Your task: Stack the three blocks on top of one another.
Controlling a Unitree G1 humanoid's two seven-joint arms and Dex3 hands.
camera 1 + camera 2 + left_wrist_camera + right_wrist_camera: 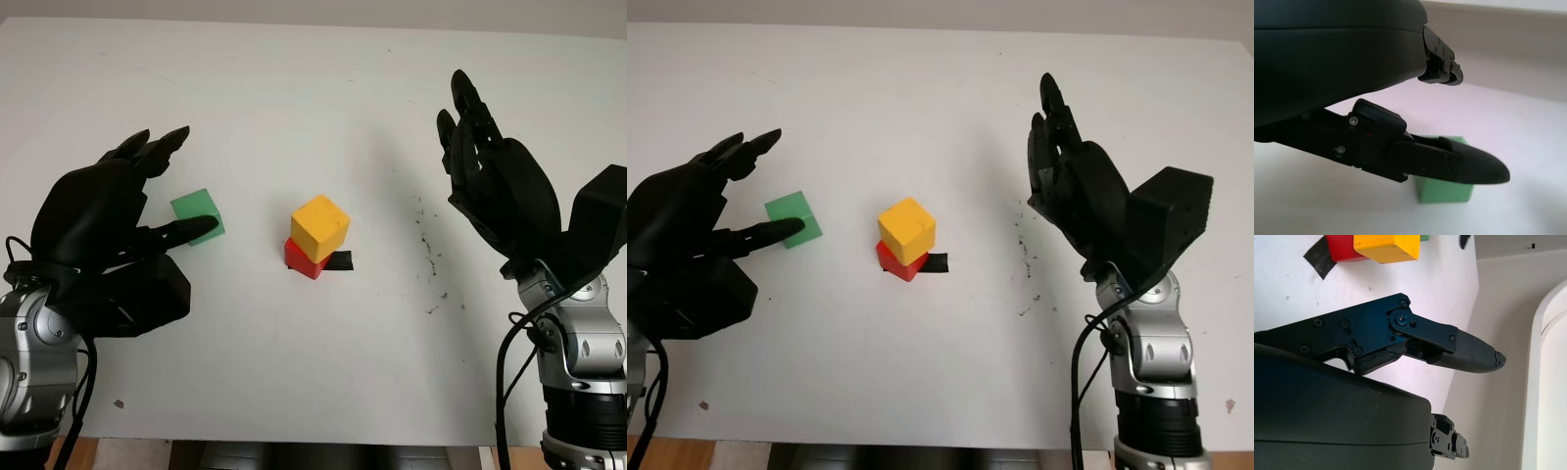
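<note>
Yellow block [320, 223] atop red block [303, 259], left hand [103, 230] open around green block [198, 215], right hand [500, 186] open.

Left hand [118, 211] and right hand [495, 176] both open.

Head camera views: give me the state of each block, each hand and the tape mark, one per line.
yellow block: stacked on the red one, skewed.
red block: on the table, bottom of the stack.
green block: alone on the table, unstacked.
left hand: open, one finger at the green block.
right hand: open, raised beside the stack.
black tape: stuck flat, partly under the red block.
</note>
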